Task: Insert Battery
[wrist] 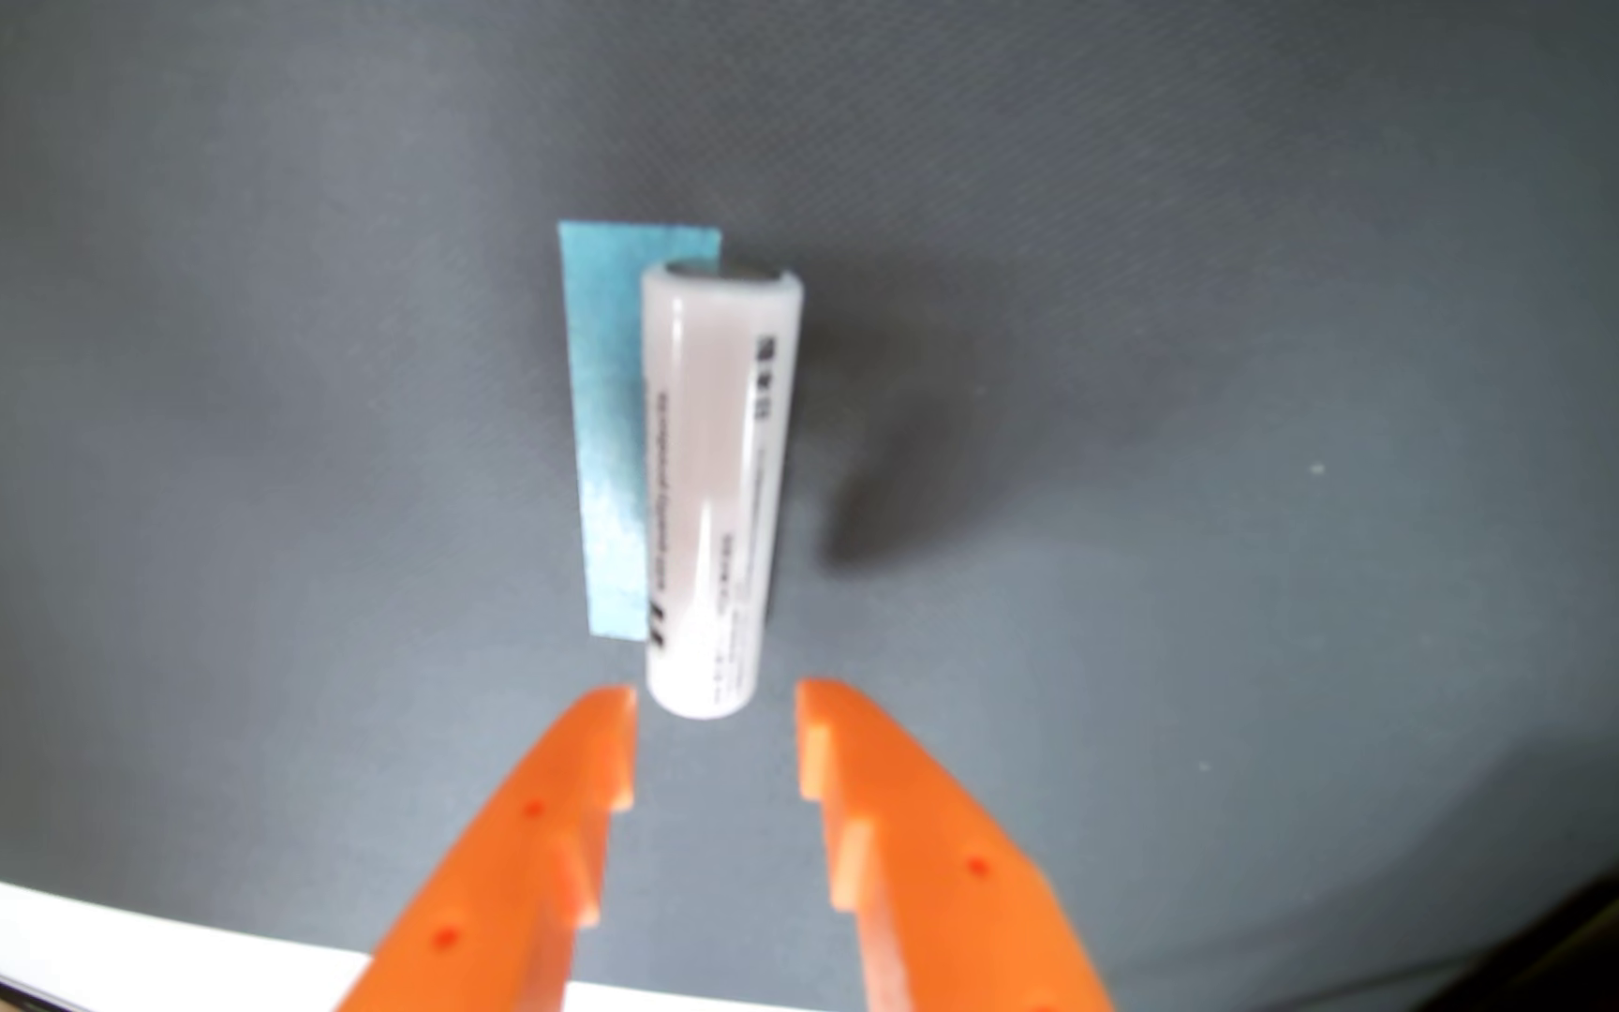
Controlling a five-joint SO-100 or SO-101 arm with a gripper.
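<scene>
A white cylindrical battery (716, 487) with small black print lies lengthwise on a dark grey mat (1175, 292), its metal end pointing away from me. It partly covers a strip of blue tape (603, 428) on its left. My orange gripper (716, 693) comes in from the bottom of the wrist view. It is open and empty. Its two fingertips stand just short of the battery's near end, one on each side, without touching it. No battery holder or slot is in view.
The mat's near edge (202, 934) meets a white surface (56, 934) at the bottom left. A dark shadow (893, 467) falls on the mat to the right of the battery.
</scene>
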